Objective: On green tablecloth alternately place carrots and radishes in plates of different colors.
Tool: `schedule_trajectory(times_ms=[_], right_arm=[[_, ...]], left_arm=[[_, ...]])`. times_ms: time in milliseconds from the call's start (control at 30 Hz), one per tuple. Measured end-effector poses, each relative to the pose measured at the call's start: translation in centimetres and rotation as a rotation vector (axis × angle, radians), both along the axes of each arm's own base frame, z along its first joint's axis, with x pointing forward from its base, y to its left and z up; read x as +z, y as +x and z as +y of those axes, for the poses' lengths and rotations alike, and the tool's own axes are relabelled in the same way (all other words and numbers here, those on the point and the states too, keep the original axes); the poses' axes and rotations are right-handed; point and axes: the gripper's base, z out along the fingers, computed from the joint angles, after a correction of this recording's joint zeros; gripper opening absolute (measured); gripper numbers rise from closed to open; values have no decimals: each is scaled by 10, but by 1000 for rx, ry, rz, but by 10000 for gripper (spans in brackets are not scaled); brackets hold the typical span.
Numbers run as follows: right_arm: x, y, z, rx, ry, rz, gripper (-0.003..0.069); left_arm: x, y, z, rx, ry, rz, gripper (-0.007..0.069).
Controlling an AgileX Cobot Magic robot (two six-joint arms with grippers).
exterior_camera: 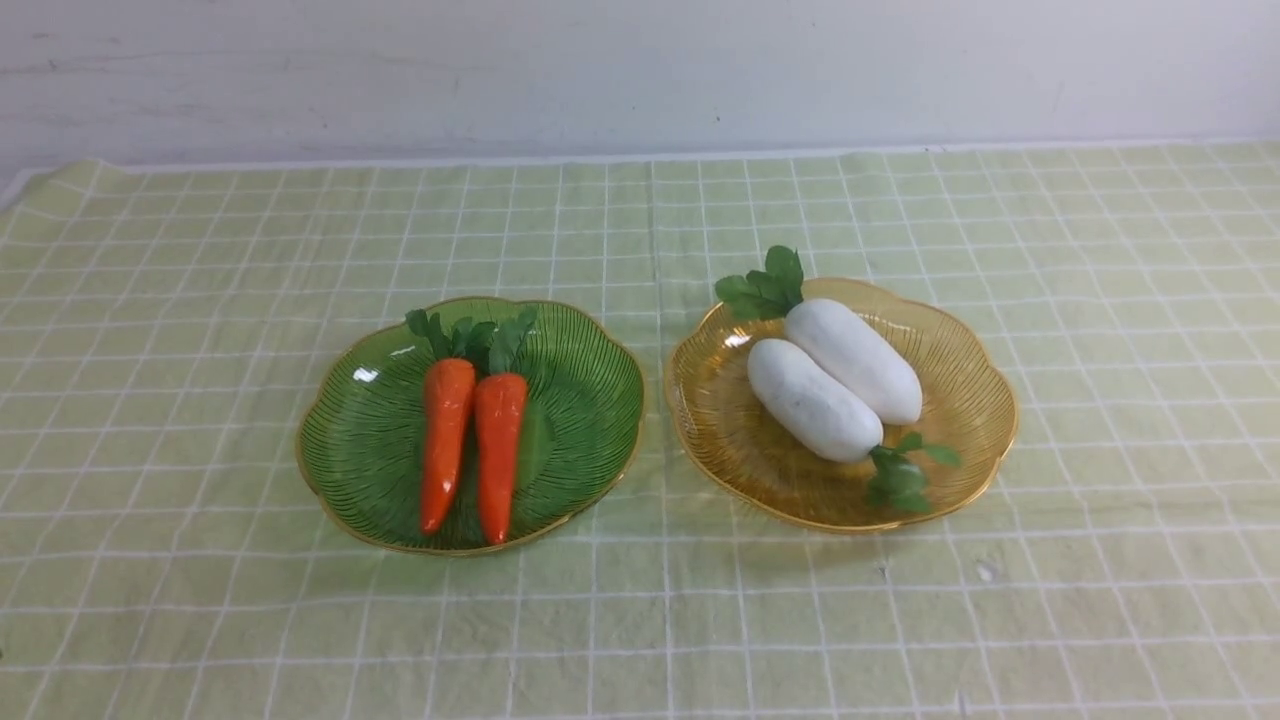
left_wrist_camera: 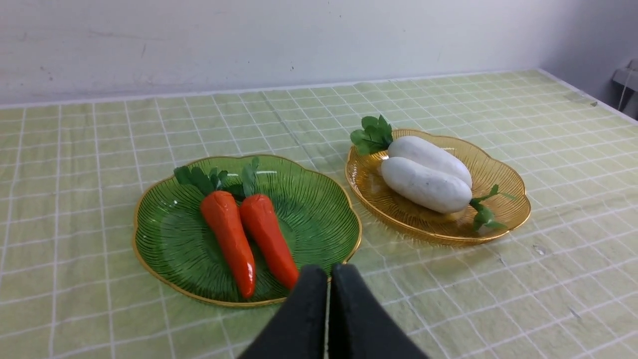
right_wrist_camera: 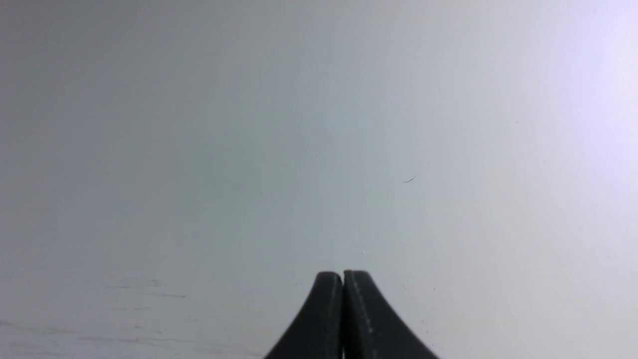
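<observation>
Spread over the whole table, slightly wrinkled: green tablecloth [exterior_camera: 200, 250], pale yellow-green with a thin white grid.

Left gripper [left_wrist_camera: 329, 271]: black fingers pressed together with barely a slit between, holding nothing. In its wrist view, tips in front of the near rim of the green plate [exterior_camera: 590, 400]; height above the cloth impossible to tell.

Green plate at 9 o'clock of the amber plate [exterior_camera: 960, 400], rims near each other but apart, both flat on the cloth.

In the green plate, side by side and touching: left carrot [exterior_camera: 445, 440] and right carrot [exterior_camera: 498, 450], leafy tops toward 12 o'clock, orange points toward 6 o'clock, just short of the near rim.

In the amber plate, also touching along their length: near radish [exterior_camera: 812, 400] at 7 o'clock of the far radish [exterior_camera: 865, 360], both slanted from 10 o'clock to 4 o'clock. Far radish with leaves at the 10 o'clock end, over the rim; near radish with leaves at the 4 o'clock end, inside the plate.

Right gripper [right_wrist_camera: 343, 274]: fingers closed against each other, empty, facing only a plain pale grey wall [right_wrist_camera: 319, 124].
</observation>
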Motion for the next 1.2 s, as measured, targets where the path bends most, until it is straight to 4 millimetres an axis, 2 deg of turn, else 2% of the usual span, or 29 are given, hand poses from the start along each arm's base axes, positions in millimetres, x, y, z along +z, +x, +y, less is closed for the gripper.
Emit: schedule_trajectory(times_ms=[467, 633, 767, 833, 867, 900, 1033, 1200], right_arm=[[0, 0, 0, -1, -1, -1, -14], [0, 0, 0, -1, -1, -1, -14], [0, 0, 0, -1, -1, -1, -14], [0, 0, 0, -1, -1, -2, -14], [0, 0, 0, -1, -1, -2, -14], [0, 0, 0, -1, -1, -2, -14], [0, 0, 0, -1, -1, -3, -14], [0, 0, 0, -1, 0, -3, -14]], left_arm=[[-4, 2, 2, 25, 51, -15, -8], [-34, 4, 4, 130, 71, -20, -8], [-86, 12, 3, 232, 153, -6, -8], [-105, 18, 3, 263, 182, 10, -8], [-126, 23, 4, 285, 219, 41, -8], [-125, 23, 4, 288, 218, 37, -8], [-152, 26, 5, 307, 244, 81, -8], [-151, 28, 5, 312, 237, 50, -8]])
